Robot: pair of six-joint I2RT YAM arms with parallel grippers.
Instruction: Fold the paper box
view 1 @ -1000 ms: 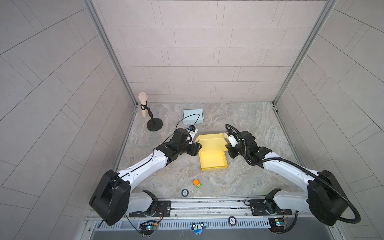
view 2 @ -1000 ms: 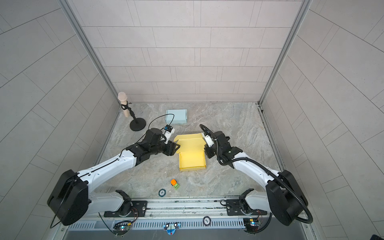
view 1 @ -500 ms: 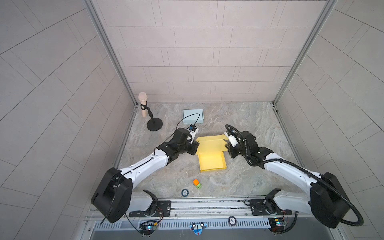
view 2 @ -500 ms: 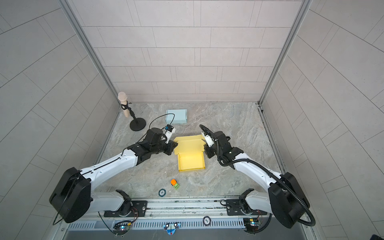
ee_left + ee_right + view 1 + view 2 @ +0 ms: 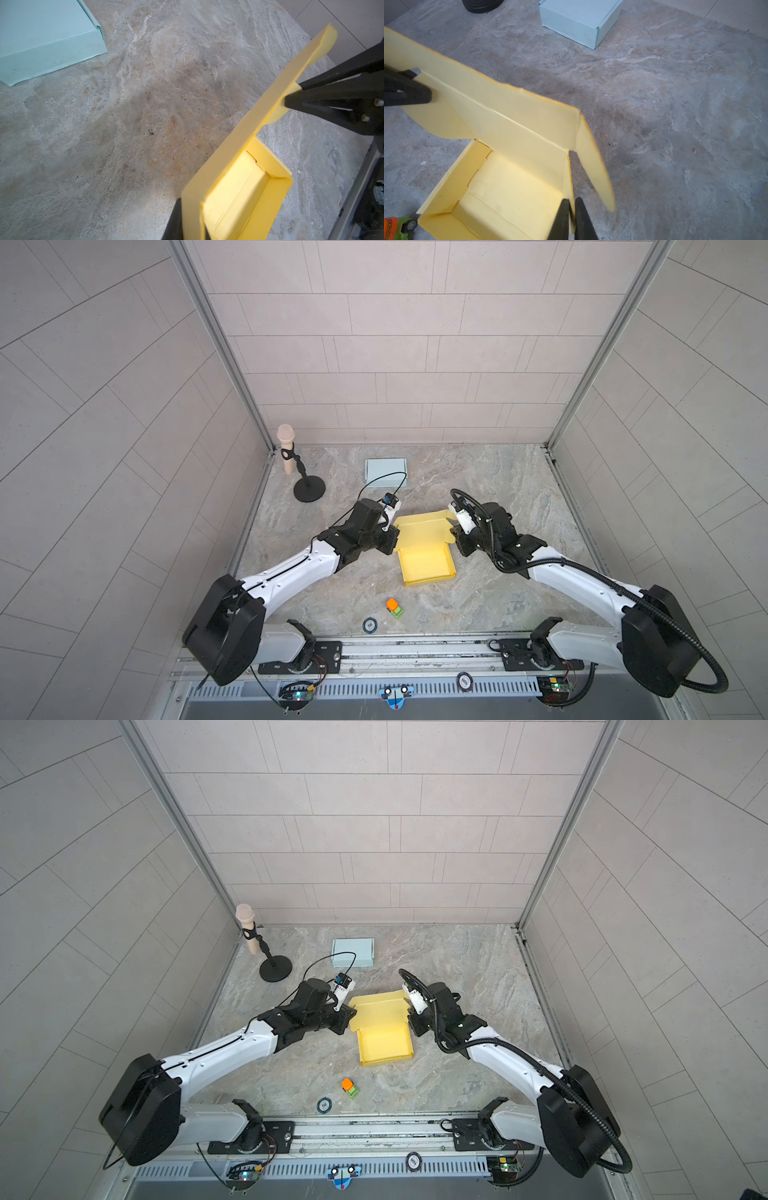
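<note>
left hand (image 5: 191, 222) is pinching the paper box (image 5: 424, 568) at nine o'clock; right hand (image 5: 571, 209) is pinching it at three o'clock.

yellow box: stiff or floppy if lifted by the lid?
Probably floppy: the lid is thin sheet on creases, its side flap droops. Likely light: the box is empty, thin-walled. May slide on the smooth table when pushed.

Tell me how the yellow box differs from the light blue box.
The yellow box is open, lid raised; the light blue box is closed. The left hand and right hand each pinch the yellow box; no hand holds the light blue box. The light blue box lies nearer the back wall. Both rest on the table.
</note>
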